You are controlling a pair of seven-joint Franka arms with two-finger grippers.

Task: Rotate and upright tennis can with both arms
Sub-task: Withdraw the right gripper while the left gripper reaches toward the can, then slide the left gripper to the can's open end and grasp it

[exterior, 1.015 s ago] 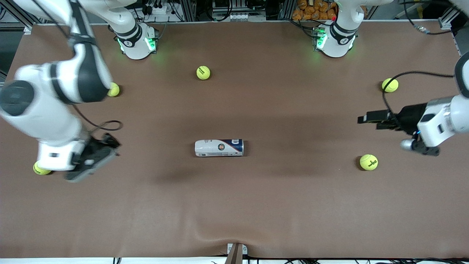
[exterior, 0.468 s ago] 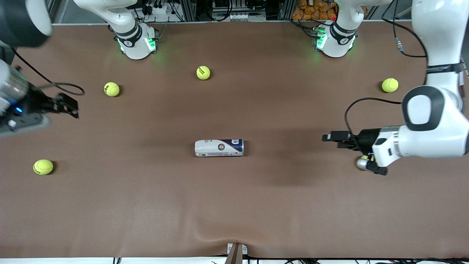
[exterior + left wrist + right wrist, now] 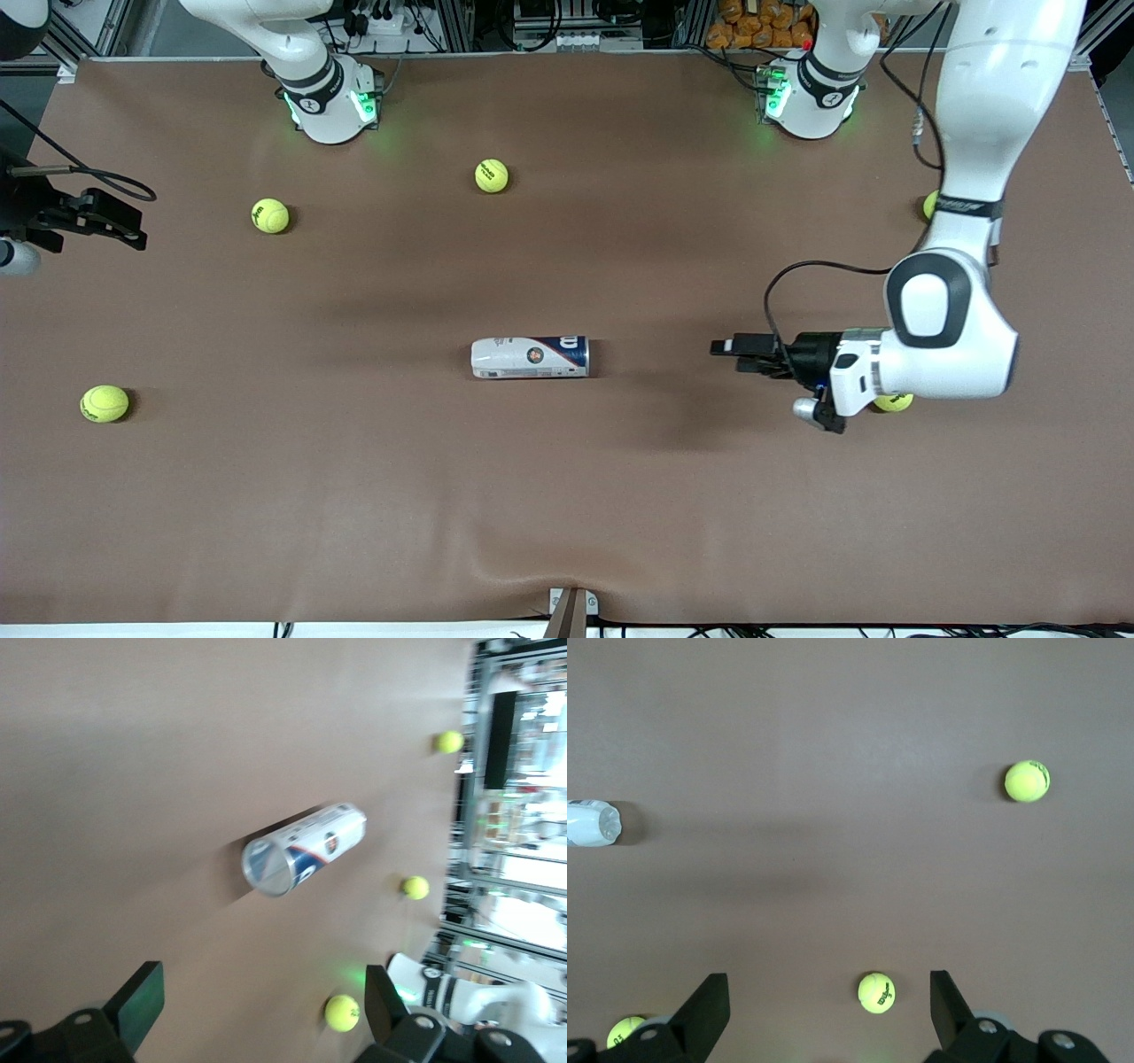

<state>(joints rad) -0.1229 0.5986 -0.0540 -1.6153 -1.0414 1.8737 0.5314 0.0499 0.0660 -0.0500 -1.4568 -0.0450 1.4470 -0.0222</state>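
The tennis can [image 3: 530, 357] lies on its side in the middle of the brown table, white label toward the right arm's end, dark blue end toward the left arm's end. My left gripper [image 3: 732, 348] hovers well above the table between the can and a ball, pointing at the can's blue end, a good gap away. In the left wrist view the can [image 3: 306, 849] lies ahead of the open, empty left gripper [image 3: 261, 1005]. My right gripper [image 3: 113, 221] hangs over the table's edge at the right arm's end. The right wrist view shows that gripper [image 3: 828, 1010] open, with the can's white end [image 3: 592, 823] and three tennis balls in view.
Yellow-green tennis balls are scattered: one [image 3: 492, 175] near the bases, one [image 3: 270, 215] and one [image 3: 104, 403] toward the right arm's end, one [image 3: 893, 403] half hidden under the left arm, one [image 3: 928, 206] hidden mostly by its forearm. A bracket [image 3: 571, 607] sits at the table's near edge.
The left gripper has travelled steadily from the left arm's end of the table toward the can. The right arm has swung up and out toward its table edge. The can has not moved.
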